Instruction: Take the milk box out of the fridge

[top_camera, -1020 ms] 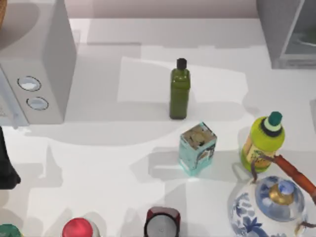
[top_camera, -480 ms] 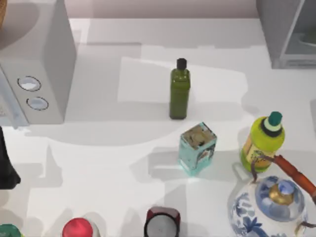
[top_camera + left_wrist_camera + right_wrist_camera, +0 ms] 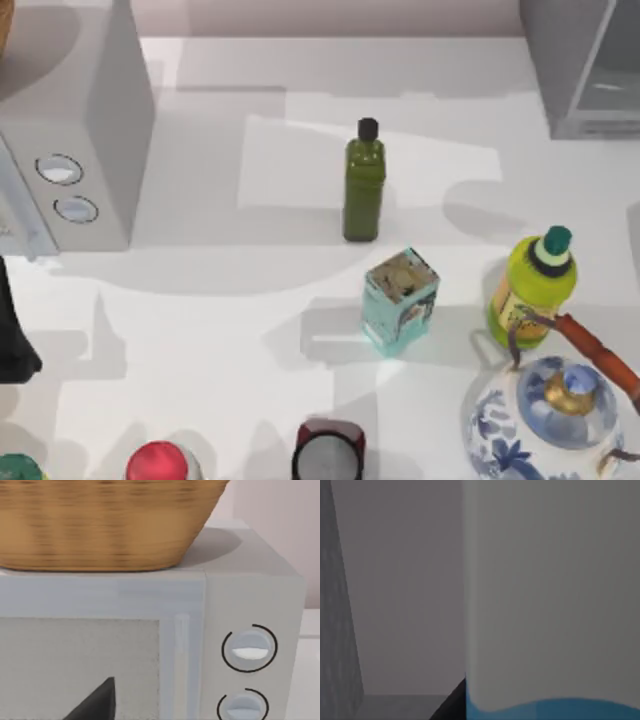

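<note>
The milk box (image 3: 550, 580) stands right in front of our right wrist camera, its white upper face taking up most of that view, with the blue side starting lower down. Grey walls close in beside it, so we judge it to be inside the fridge (image 3: 565, 70), not yet brought out. We cannot tell whether the right gripper has hold of it or how wide it is set; the dark sliver by the carton's lower edge may be part of the gripper.

We expect a light to middling weight. The flat card walls would give under a hard squeeze, and the smooth printed skin could slip. We would take it across the two flat sides at mid-height on the blue body. The folded top is weaker, so we would leave it alone.

Outside, the white table (image 3: 220, 330) looks flat and smooth. The near end is crowded with a small teal box (image 3: 400, 298), a yellow-green bottle (image 3: 532, 285) and a blue-and-white teapot (image 3: 545, 420). A green bottle (image 3: 364, 185) stands farther back. The open stretch lies between the bottles and the white appliance (image 3: 70, 130), where our left arm (image 3: 12, 335) sits parked below a woven basket (image 3: 100, 525).
</note>
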Controlling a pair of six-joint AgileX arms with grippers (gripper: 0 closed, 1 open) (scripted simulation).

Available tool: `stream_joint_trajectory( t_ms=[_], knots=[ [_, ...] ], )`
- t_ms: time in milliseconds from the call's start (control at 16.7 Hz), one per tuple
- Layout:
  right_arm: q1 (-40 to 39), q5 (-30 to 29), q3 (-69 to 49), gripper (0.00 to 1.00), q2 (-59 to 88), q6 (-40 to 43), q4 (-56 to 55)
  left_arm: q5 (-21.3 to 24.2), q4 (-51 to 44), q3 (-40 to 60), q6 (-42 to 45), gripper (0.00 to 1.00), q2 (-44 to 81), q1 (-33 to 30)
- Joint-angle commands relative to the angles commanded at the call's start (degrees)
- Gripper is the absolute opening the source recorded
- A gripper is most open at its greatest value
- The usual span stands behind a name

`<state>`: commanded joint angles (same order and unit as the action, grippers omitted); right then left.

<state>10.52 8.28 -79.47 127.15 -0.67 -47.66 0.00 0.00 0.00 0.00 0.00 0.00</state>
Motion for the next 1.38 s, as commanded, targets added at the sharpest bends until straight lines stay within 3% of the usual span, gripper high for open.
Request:
stream_joint_trajectory(
  t_ms=[300, 780, 1380],
  knots=[
    [0.4, 0.5, 4.4, 0.0, -2.7, 0.0, -1.8, 0.0, 0.0, 0.0, 0.0, 1.0, 0.0, 0.0],
    [2.2, 2.5, 26.8, 0.0, -15.6, -0.2, -10.5, 0.0, 0.0, 0.0, 0.0, 1.0, 0.0, 0.0],
    [1.3, 2.2, 29.9, 0.0, -22.1, -0.1, -8.5, 0.0, 0.0, 0.0, 0.0, 1.0, 0.0, 0.0]
  ],
)
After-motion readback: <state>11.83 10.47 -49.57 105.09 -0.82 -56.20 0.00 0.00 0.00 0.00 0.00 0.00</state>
